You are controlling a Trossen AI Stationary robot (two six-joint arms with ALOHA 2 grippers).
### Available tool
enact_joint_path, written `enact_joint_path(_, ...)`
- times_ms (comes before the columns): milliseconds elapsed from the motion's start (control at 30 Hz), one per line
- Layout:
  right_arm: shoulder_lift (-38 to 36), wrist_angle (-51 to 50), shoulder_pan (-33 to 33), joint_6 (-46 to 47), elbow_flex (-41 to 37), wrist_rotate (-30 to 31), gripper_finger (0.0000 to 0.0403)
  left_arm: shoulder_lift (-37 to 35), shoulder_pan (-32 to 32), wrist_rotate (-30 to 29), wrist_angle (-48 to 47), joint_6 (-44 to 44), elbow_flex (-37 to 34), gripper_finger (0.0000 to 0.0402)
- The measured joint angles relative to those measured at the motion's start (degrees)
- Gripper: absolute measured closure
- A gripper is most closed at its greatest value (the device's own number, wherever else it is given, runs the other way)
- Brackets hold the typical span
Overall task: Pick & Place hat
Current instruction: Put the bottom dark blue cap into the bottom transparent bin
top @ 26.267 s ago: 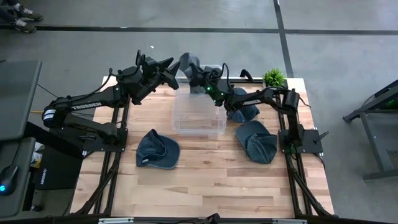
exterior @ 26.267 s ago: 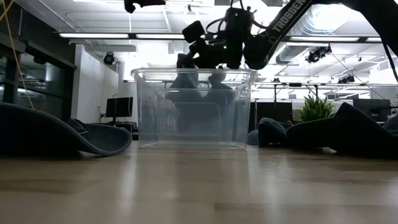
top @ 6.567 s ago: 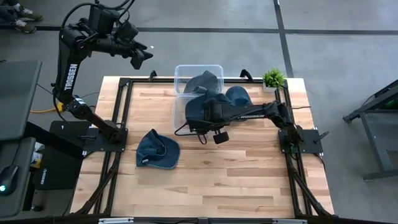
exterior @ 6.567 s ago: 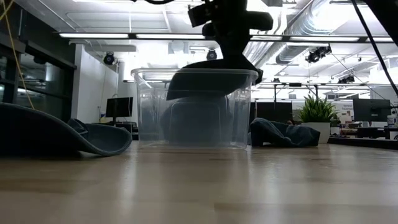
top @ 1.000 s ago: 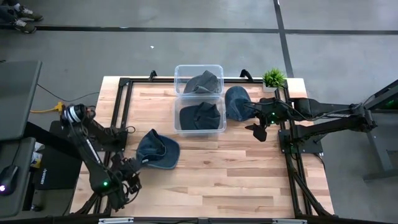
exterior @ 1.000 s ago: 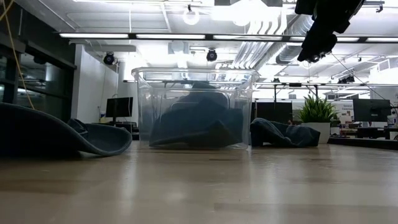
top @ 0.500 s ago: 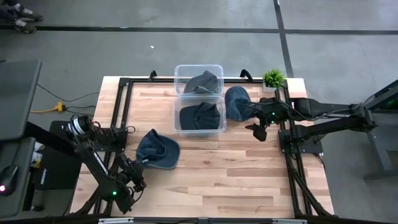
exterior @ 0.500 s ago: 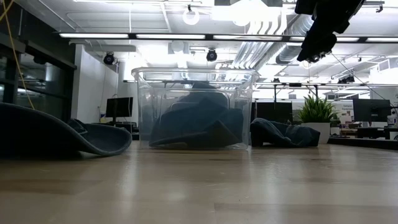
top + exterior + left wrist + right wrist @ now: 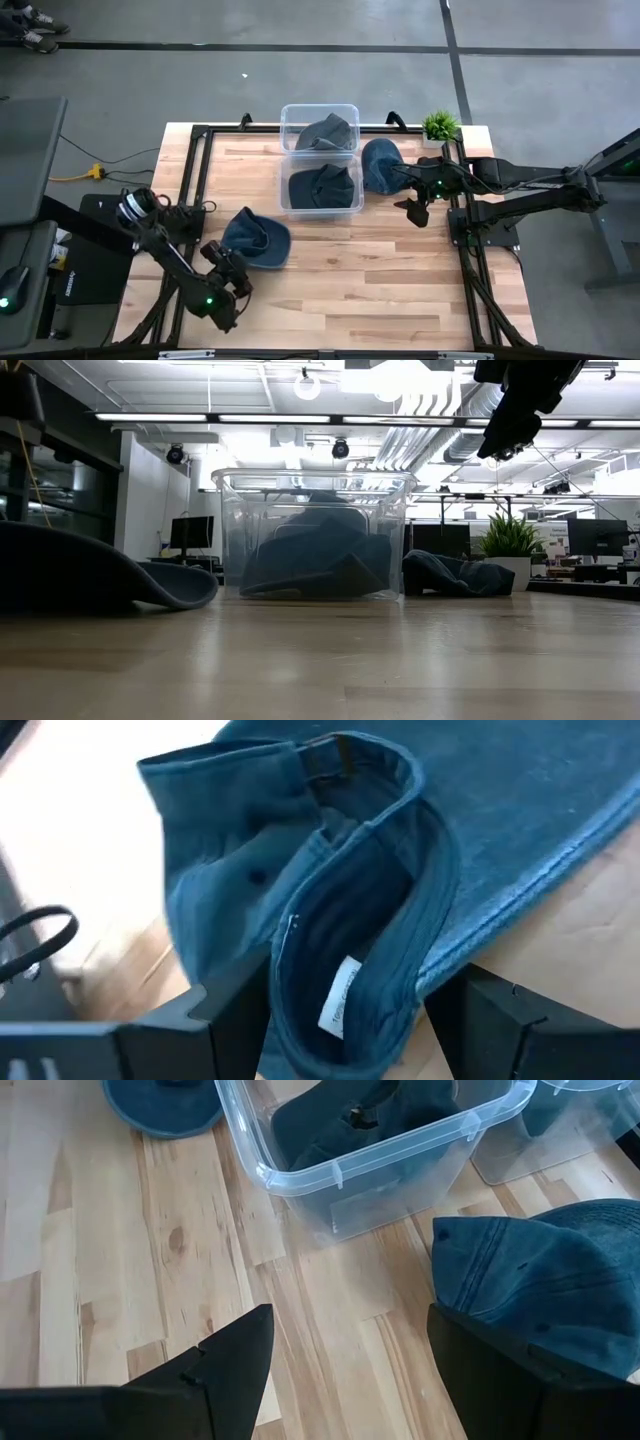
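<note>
risk lay with the left end effector: its fingers stood spread astride the denim hat at about eight o'clock on the bench, the cap's open underside facing it. closing there would probably pinch only the sweatband, and the hat might fold or slip during the lift. the right end effector, also spread and empty, hovered at three o'clock beside another hat and the clear bin.

far bin's hat partly hidden, left hat cut off
</note>
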Motion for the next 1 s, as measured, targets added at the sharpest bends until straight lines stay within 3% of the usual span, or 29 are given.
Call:
enact_joint_path(200,0.0,0.0,0.0,0.0,0.0,0.0,0.0144,0.0,2.5,0.1,2.6,4.2,0.0,0.0165)
enact_joint_path(400,0.0,0.0,0.0,0.0,0.0,0.0,0.0144,0.0,5.4,3.9,2.6,4.1,0.0,0.0172)
enact_joint_path(533,0.0,0.0,0.0,0.3,0.0,0.0,0.0144,0.0,7.4,7.9,3.1,3.7,0.0,0.0222)
enact_joint_path(733,0.0,0.0,0.0,1.4,0.0,-0.1,0.0144,0.0,8.2,10.5,5.1,4.3,0.0,0.0373)
enact_joint_path(1000,0.0,0.0,0.0,2.8,0.0,-0.7,0.0144,-0.2,8.1,14.1,6.6,4.2,0.0,0.0392)
